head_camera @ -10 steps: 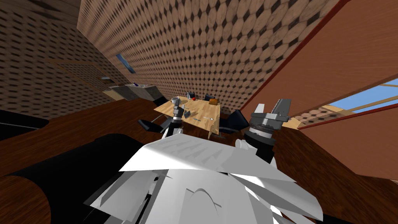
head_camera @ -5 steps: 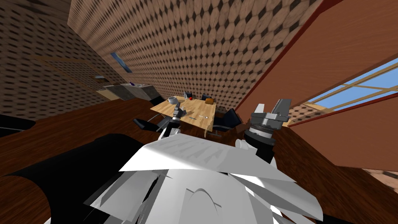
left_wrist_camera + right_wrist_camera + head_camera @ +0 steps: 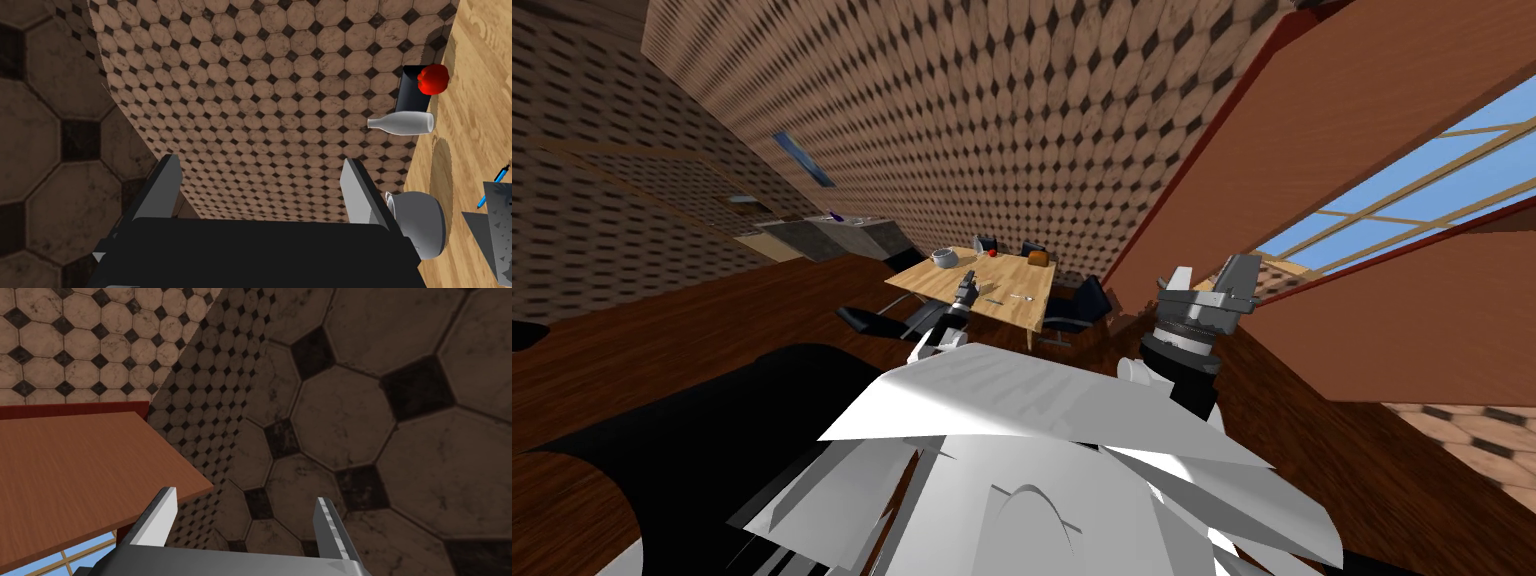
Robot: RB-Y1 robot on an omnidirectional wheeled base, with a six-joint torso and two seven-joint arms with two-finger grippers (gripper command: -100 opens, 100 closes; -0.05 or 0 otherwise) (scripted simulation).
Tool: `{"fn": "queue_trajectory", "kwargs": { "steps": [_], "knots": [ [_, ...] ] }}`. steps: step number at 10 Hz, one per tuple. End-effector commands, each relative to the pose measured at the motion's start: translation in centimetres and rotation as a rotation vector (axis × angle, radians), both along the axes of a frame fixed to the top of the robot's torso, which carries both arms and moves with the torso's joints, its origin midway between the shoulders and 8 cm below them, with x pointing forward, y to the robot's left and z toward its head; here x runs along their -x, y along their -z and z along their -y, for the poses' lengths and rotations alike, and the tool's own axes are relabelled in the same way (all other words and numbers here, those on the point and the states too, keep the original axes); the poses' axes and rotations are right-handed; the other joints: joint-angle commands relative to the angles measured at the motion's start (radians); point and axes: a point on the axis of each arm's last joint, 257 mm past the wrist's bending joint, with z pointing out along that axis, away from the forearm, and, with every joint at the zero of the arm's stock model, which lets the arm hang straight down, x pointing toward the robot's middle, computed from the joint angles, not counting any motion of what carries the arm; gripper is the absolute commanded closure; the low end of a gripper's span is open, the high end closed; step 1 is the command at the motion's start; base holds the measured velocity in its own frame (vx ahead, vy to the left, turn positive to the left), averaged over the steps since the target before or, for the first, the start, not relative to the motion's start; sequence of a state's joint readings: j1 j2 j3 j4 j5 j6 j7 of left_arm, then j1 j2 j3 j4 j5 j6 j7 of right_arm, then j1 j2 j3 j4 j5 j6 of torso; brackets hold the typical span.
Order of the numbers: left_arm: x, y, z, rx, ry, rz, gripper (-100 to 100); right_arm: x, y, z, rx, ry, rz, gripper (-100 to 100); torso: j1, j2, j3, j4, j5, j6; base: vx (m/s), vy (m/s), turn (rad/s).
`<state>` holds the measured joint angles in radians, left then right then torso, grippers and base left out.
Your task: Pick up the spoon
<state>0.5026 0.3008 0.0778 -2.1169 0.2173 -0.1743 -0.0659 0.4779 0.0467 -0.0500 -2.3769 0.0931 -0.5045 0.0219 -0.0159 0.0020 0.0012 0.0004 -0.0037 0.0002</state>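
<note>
1. So, this is the approach step. The robot stands well apart from the table [image 3: 948,272], and nothing is grasped yet.
2. The spoon [image 3: 1024,297] lies flat on the tabletop, on the half nearer the robot and toward its right. It sits apart from the bowl [image 3: 422,231] at the far-left corner and just past a blue pen [image 3: 995,300].
3. The left gripper [image 3: 260,161] is released, fingers spread wide with nothing between them. It's stretched out toward the table, and its camera catches the bowl, a bottle [image 3: 400,122] and a red fruit [image 3: 434,79] along one side.
4. The right gripper [image 3: 245,493] is released too. It's held up by the robot's right shoulder and isn't doing anything.
5. The spoon's long axis seems to run roughly across the head view, about in line with the table's near edge. It's honestly too small to tell which end is the bowl and which the handle.
6. The next move probably calls for rolling the base closer until the spoon is within reach. Then the left gripper should swing past the pen and come down from above.
7. The wrist likely needs turning so the fingers straddle the handle crosswise, not along it. The spoon lies so flat that the tips would have to come nearly down to the tabletop.
</note>
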Motion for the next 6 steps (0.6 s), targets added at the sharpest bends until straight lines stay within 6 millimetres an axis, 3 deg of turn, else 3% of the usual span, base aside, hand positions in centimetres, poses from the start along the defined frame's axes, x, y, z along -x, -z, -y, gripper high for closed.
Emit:
{"fn": "queue_trajectory", "kwargs": {
  "steps": [1,2,3,4,5,6],
  "knots": [
    [-0.2,1.1,-0.4,0.012,-0.007,-0.043,-100,0.0,0.0,0.0,0.0,0.0,0.0,0,0.0,0.0,0.0,0.0,0.0,0.0,-0.017,-0.182,-0.019],
    [-0.3,2.6,-1.8,0.009,-0.02,-0.094,-100,0.0,0.0,0.0,0.0,0.0,0.0,0,0.003,0.0,0.0,0.0,0.0,0.0,-0.005,-0.171,-0.099],
    [-0.3,2.9,-1.8,0.012,-0.02,-0.103,-100,0.0,0.0,0.0,0.0,0.0,0.0,0,0.004,-0.001,0.0,0.0,0.001,0.0,0.001,-0.136,-0.044],
    [-0.4,4.8,-3.3,0.015,-0.035,-0.166,-100,0.0,0.0,0.0,0.0,0.0,0.0,0,0.007,-0.001,-0.001,0.0,0.001,0.0,0.018,-0.143,-0.09],
    [-0.4,4.8,-3.3,0.015,-0.035,-0.166,-100,0.0,0.0,0.0,0.0,0.0,0.0,0,0.007,-0.002,-0.001,0.0,0.001,0.0,0.016,-0.11,-0.053],
    [-0.3,6.8,-4.8,0.021,-0.05,-0.232,-100,0.0,0.0,0.0,0.0,0.0,0.0,0,0.009,-0.002,-0.001,0.0,0.002,0.0,-0.016,-0.124,-0.15]
  ]
}}
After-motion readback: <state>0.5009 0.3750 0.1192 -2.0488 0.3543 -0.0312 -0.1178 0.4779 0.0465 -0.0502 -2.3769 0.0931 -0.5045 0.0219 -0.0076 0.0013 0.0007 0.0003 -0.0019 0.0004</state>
